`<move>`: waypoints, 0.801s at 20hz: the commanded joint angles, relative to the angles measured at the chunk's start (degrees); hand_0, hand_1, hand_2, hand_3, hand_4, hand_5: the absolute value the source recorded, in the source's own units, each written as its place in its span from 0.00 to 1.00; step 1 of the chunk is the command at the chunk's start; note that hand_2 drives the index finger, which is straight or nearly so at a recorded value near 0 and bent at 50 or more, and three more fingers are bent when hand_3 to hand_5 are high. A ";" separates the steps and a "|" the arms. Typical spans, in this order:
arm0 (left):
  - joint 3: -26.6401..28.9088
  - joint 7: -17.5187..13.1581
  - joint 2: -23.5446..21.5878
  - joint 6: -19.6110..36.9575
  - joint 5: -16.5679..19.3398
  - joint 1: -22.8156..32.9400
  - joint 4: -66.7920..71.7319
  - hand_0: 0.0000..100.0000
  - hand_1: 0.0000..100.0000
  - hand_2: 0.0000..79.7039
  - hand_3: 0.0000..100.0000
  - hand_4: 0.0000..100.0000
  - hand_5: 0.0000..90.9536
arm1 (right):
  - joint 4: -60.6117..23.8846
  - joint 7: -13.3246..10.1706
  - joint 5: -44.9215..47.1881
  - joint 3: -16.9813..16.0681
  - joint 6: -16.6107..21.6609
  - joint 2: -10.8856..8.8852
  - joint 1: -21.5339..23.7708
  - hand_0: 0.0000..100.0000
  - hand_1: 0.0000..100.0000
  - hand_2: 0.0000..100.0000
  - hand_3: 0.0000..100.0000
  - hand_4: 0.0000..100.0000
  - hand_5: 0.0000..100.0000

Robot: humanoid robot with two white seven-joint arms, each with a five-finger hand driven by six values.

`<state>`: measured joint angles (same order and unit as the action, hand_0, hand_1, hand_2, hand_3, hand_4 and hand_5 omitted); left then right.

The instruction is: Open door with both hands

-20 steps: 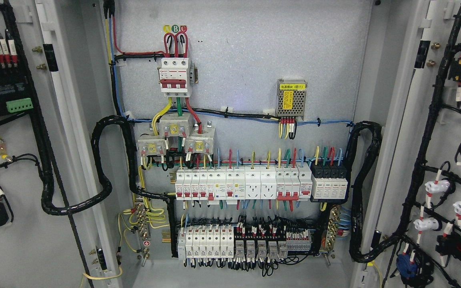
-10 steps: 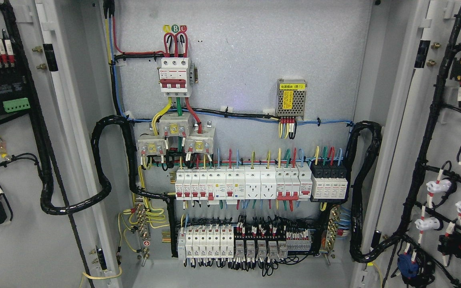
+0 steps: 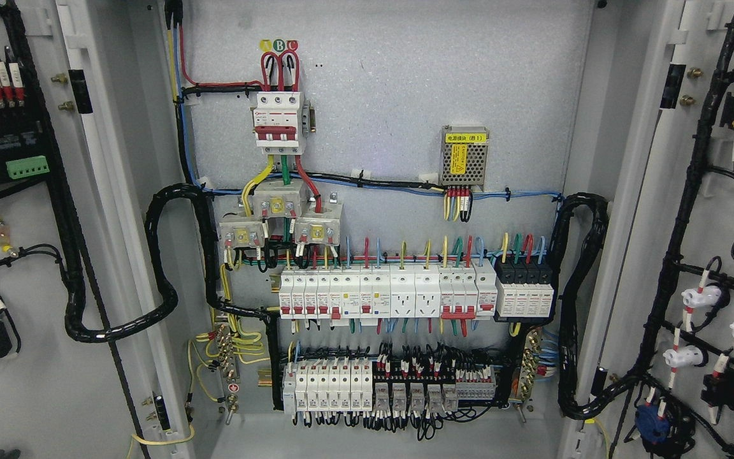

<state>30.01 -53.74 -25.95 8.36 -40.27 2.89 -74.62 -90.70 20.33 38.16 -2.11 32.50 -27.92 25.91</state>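
Standing upright, both cabinet doors: left door (image 3: pixel 35 382) and right door (image 3: pixel 679 210) swung wide; hand state untellable.

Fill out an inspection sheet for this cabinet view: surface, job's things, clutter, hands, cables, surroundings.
Surface: grey back panel carries a white breaker with a red switch at the top, a power supply with a yellow label to its right, and two breaker rows lower down.
Job's things: left door and right door both swung wide open, inner faces showing.
Clutter: nothing seen.
Hands: nothing seen for certain; a dark shape at the bottom left corner cannot be identified.
Cables: black looms loop from the panel to each door; coloured wires feed the breakers.
Surroundings: nothing seen beyond the cabinet.
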 commanded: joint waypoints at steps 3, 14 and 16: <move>-8.82 5.65 4.77 0.16 0.37 5.46 -16.86 0.29 0.00 0.03 0.03 0.03 0.00 | 0.00 -0.02 -0.10 0.26 0.02 0.33 -0.33 0.22 0.00 0.00 0.00 0.00 0.00; -26.92 27.27 13.11 2.79 11.95 10.03 -26.54 0.29 0.00 0.03 0.03 0.03 0.00 | -0.62 -0.73 -8.42 5.26 -0.59 8.75 -6.39 0.22 0.00 0.00 0.00 0.00 0.00; -28.87 31.13 15.13 3.85 16.96 11.96 -26.63 0.29 0.00 0.03 0.03 0.03 0.00 | -0.62 -0.90 -12.12 5.97 -1.29 12.09 -7.88 0.22 0.00 0.00 0.00 0.00 0.00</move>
<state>14.12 -27.62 -18.41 10.91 -31.97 11.48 -92.80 -90.98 19.66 33.26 0.49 31.90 -24.30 21.58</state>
